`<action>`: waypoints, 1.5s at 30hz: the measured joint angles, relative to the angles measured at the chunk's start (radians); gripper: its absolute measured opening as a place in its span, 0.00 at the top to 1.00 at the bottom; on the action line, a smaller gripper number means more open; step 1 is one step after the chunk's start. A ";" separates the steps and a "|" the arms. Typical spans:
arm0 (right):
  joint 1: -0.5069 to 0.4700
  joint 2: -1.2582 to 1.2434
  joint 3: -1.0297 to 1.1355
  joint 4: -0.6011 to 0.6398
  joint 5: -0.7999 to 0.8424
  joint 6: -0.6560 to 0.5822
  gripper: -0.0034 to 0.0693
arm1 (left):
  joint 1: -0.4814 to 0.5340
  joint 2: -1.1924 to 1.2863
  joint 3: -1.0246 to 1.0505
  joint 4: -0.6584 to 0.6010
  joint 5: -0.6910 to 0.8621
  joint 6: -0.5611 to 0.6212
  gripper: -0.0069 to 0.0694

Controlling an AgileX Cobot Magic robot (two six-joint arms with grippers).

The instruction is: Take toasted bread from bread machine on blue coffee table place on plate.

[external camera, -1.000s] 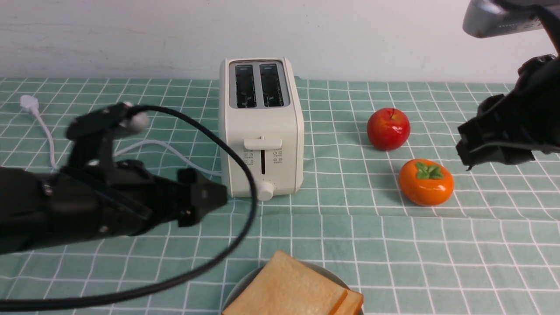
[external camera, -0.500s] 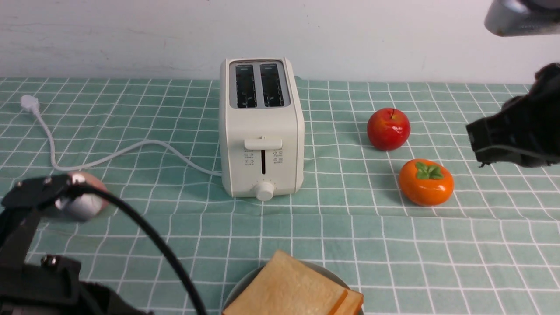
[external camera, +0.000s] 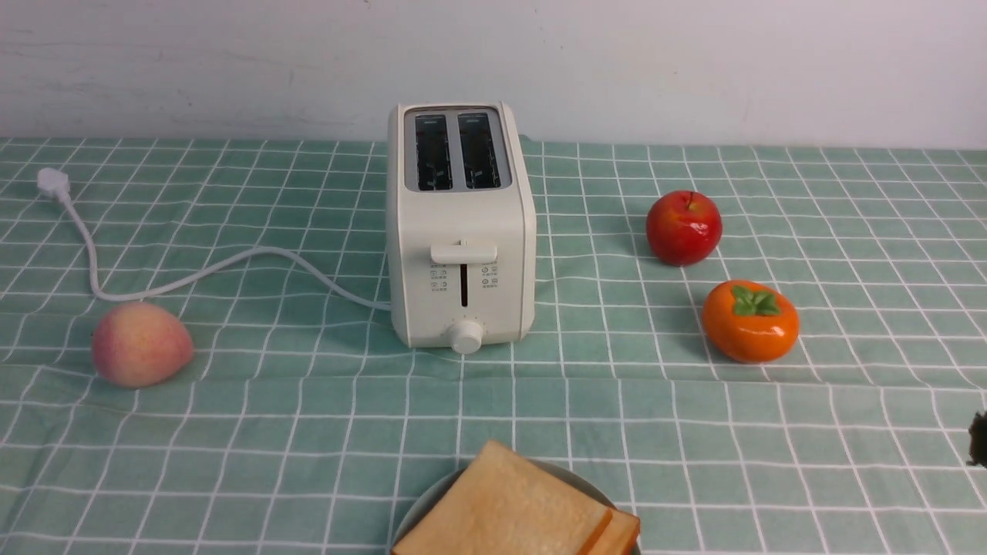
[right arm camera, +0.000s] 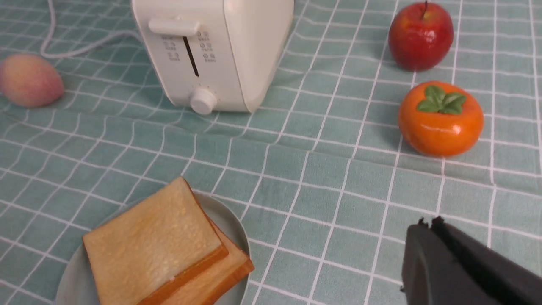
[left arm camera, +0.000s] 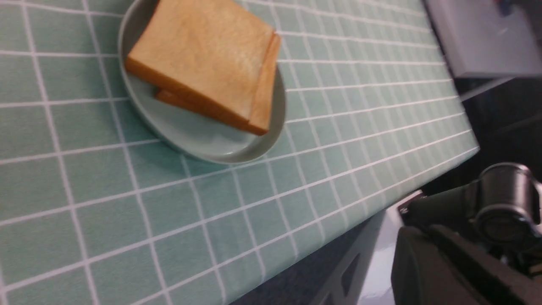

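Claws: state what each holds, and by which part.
Nothing. The left claw and the right claw are shut and bare; both slices lie on the plate.

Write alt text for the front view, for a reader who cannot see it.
Two slices of toast lie stacked on a pale plate at the near edge of the green table, before a white toaster with empty slots. A peach lies left of it; a red apple and an orange persimmon, right.
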 joint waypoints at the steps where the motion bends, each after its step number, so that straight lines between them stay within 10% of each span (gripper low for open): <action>1: 0.000 -0.036 0.024 -0.014 -0.015 0.000 0.98 | 0.000 -0.039 0.011 -0.007 -0.005 -0.015 0.93; 32: 0.000 -0.215 0.126 -0.162 -0.032 0.000 0.94 | 0.000 -0.183 0.097 0.217 -0.225 -0.154 0.93; 45: 0.000 -0.215 0.126 -0.162 -0.033 0.000 0.92 | 0.166 -0.216 0.369 0.678 -0.452 -0.101 0.93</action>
